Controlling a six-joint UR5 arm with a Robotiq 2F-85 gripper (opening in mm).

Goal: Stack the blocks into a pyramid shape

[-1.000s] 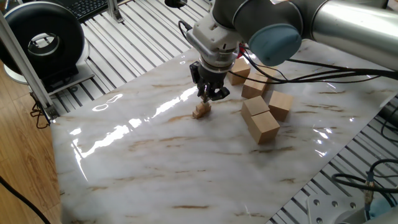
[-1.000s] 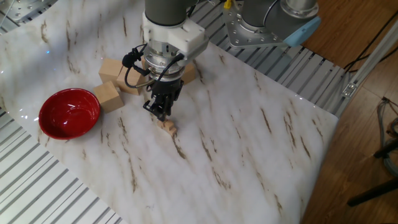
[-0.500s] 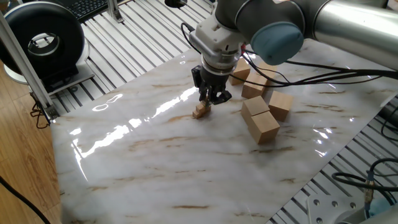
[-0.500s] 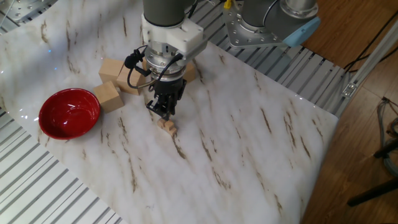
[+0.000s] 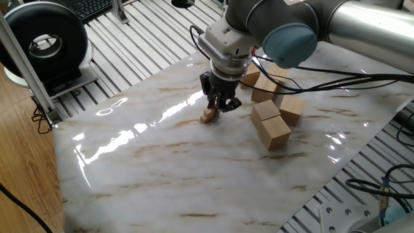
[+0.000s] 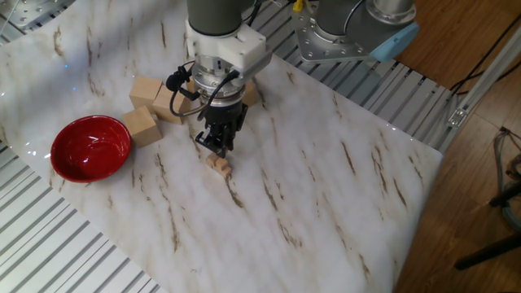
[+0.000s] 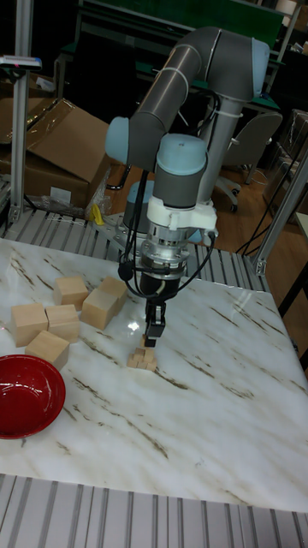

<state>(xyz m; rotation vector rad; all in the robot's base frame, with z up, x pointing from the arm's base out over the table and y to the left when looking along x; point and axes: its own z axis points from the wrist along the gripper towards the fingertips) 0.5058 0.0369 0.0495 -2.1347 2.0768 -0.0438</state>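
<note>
Jaws of the black two-finger gripper (image 5: 218,105) (image 6: 218,147) (image 7: 151,336) point straight down just above the small stepped pile of tiny light-tan wooden cubes (image 5: 208,115) (image 6: 219,165) (image 7: 142,360); whether the fingers are pressed together or parted cannot be told, and whether they carry a cube cannot be told either. In the tall fixed view the fingertips appear to reach the pile's topmost cube, though contact is uncertain. The pile rests on the white marble-patterned tabletop (image 5: 194,175) (image 6: 326,187) (image 7: 188,411), near its middle, directly beneath the grey robot arm (image 5: 349,26) (image 7: 184,77). Individual cubes in the pile are too small to count with confidence. Several large pale wooden blocks (image 5: 272,126) (image 6: 146,122) (image 7: 60,321) lie grouped well apart from the pile, on the far side of the gripper in one fixed view. A glossy red round bowl (image 6: 91,147) (image 7: 24,396) sits near the table edge, just beside the nearest large block. A black round fan (image 5: 42,42) stands off the table on the slatted metal surface.
</note>
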